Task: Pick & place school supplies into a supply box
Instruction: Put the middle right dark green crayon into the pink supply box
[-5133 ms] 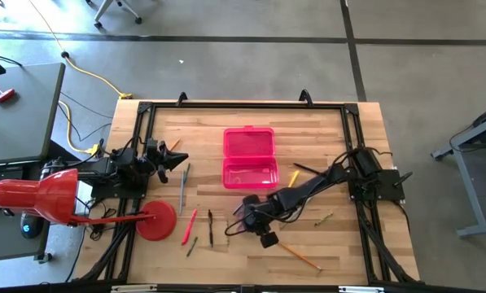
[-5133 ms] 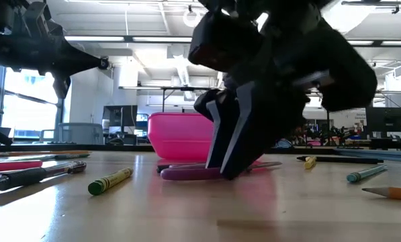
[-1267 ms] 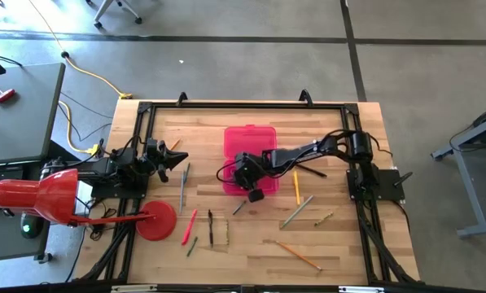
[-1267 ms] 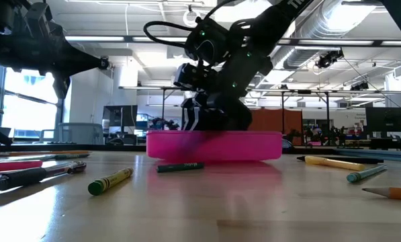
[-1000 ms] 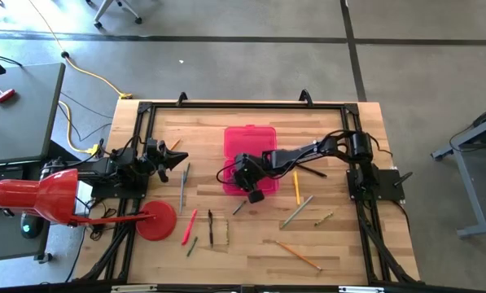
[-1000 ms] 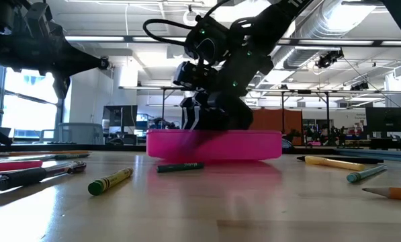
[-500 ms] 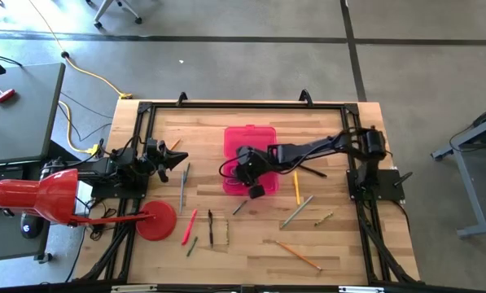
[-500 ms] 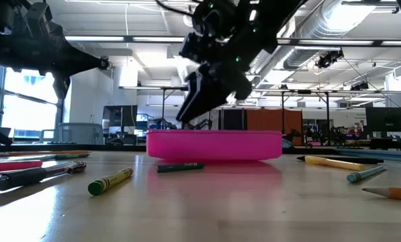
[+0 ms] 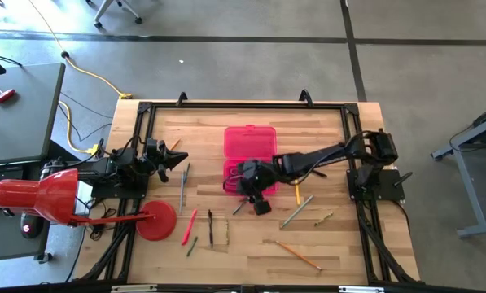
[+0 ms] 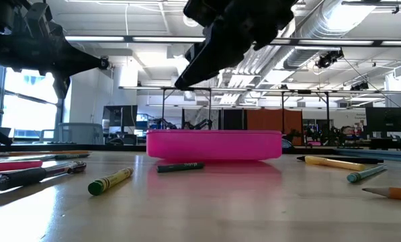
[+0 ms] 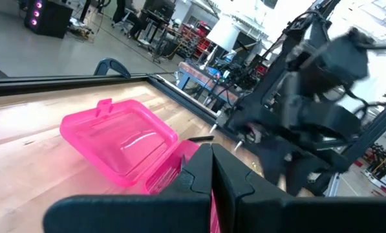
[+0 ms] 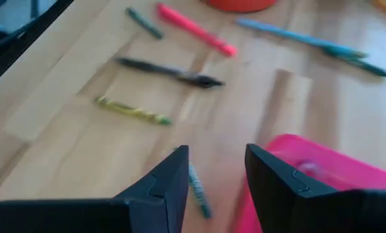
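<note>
My right jaws (image 9: pixel 260 203) hang spread and empty over the pink box's (image 9: pixel 250 160) lower edge at frame centre, so I should line up along the green crayon (image 9: pixel 238 207) beside it before descending.

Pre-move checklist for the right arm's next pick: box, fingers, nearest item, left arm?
1. Pink supply box lid open: ok.
2. Right gripper fingers open, nothing between them: ok.
3. Right gripper lifted above the box rim: ok.
4. Green crayon lies free on the table beside the box: ok.
5. Left gripper parked at the table's left edge, away from the box: ok.
6. What already lies in the box: cannot tell.
</note>
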Motion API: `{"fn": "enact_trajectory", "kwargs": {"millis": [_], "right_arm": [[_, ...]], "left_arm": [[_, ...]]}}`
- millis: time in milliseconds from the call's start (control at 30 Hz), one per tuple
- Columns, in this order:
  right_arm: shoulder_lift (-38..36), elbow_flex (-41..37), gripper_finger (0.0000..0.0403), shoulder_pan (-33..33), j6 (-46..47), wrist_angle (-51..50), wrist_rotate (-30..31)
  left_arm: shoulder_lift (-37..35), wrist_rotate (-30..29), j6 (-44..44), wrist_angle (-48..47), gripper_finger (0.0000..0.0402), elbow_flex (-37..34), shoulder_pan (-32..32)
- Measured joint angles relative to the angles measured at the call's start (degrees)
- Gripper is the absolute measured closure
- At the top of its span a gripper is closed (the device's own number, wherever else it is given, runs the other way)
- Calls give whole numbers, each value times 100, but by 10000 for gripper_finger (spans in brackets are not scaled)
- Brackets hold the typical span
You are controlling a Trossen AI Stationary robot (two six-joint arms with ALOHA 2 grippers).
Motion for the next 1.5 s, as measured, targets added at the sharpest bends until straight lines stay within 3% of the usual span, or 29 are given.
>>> {"fn": "enact_trajectory", "kwargs": {"millis": [400,667,1267,1500], "right_arm": [[287,0,272,837,4,117,650],[933,0,272,739,157,553,816],[1296,0,272,430,155,906,416],[1377,0,272,404,20,913,542]], "left_arm": [[0,-99,-38,15,369,0,0],[0,-103,-46,15,369,0,0],[0,-102,-50,17,369,0,0],[0,-96,-105,15,369,0,0]]}}
